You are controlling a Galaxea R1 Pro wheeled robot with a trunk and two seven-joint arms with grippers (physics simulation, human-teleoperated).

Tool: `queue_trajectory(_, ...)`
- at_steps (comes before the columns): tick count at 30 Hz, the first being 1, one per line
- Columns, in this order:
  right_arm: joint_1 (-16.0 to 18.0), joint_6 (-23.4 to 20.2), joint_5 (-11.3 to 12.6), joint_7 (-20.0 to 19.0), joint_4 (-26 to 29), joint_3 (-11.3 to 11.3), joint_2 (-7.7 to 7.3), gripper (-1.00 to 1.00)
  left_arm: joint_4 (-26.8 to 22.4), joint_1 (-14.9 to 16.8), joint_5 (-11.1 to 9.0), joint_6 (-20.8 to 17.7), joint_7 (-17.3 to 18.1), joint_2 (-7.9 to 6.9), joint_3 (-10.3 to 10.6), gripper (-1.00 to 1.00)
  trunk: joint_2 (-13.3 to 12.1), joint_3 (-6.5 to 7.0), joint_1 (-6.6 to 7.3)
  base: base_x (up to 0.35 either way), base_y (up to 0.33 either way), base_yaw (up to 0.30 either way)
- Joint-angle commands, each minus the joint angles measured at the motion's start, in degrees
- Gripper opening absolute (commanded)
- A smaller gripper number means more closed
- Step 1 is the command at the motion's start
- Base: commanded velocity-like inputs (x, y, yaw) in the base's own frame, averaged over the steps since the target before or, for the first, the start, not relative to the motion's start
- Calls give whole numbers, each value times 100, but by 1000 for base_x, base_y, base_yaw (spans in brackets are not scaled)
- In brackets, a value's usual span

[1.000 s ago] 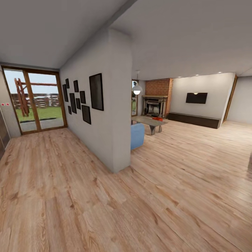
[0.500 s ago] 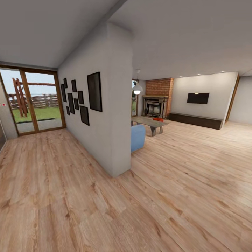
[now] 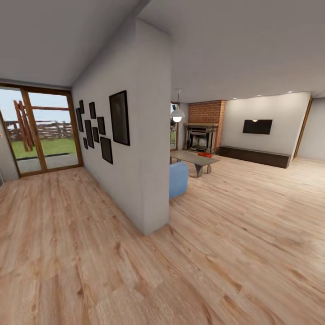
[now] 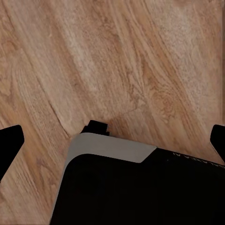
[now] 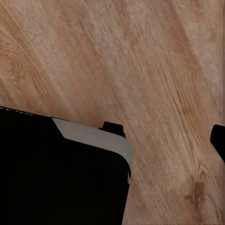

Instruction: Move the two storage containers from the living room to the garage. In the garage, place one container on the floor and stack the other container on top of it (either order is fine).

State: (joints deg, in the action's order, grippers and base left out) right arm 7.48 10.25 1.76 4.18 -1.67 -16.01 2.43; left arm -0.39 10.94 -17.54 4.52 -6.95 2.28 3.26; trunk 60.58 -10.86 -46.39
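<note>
My left gripper (image 4: 112, 140): the two dark fingertips (image 4: 9, 140) sit at opposite edges of the left wrist view, spread wide, nothing between them — just plank floor (image 4: 117, 56) beyond, and the black, grey-edged base (image 4: 140, 187) of my own body under it. Right gripper (image 5: 220, 140): one dark fingertip (image 5: 219, 139) at the frame edge, the other hidden, so I can't tell how its jaws stand. Same plank floor and the base corner (image 5: 61, 173) there too.

Head view, going outward: light wood planks run ahead to a white partition wall (image 3: 144, 149) whose end stands just left of centre. Dark picture frames (image 3: 119, 117) hang on its left face. Left of it, a corridor ends at wood-framed glass doors (image 3: 40, 131) (grass and a fence outside).

Right of the wall — the living room (image 3: 253, 149). A blue sofa (image 3: 178, 179) edge pokes out from behind the wall end. Past it a low grey table (image 3: 194, 159), and a small orange-red patch at the table's far end: a container (image 3: 204, 155), too far off to say whether it is one bin or two, or on or behind the table. Behind that, the brick fireplace (image 3: 204, 124), a pendant lamp (image 3: 177, 115) hanging near it, a long dark cabinet (image 3: 255, 156) along the back wall, a dark screen (image 3: 257, 126) mounted above it.
</note>
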Motion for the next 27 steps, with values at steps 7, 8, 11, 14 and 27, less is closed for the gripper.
queue_trajectory(7, 8, 30, 18, 21, -18, -42, 3, 100, 3, 4, -40, 14, -17, 1, 35, 100, 4, -8, -4, 323, 0, 0)
queue_trajectory(8, 8, 30, 18, 21, -18, -42, 3, 100, 3, 4, -40, 14, -17, 1, 35, 100, 4, -8, -4, 323, 0, 0)
queue_trajectory(11, 8, 30, 18, 20, -18, -42, 3, 100, 3, 4, -43, 14, -17, 1, 35, 100, 4, -8, -4, 323, 0, 0)
queue_trajectory(14, 8, 30, 18, 21, -18, -41, 3, 100, 3, 4, -45, 14, -17, 1, 35, 100, 4, -8, -4, 323, 0, 0)
queue_trajectory(27, 8, 30, 18, 21, -18, -42, 3, 100, 3, 4, -40, 14, -17, 1, 35, 100, 4, -8, -4, 323, 0, 0)
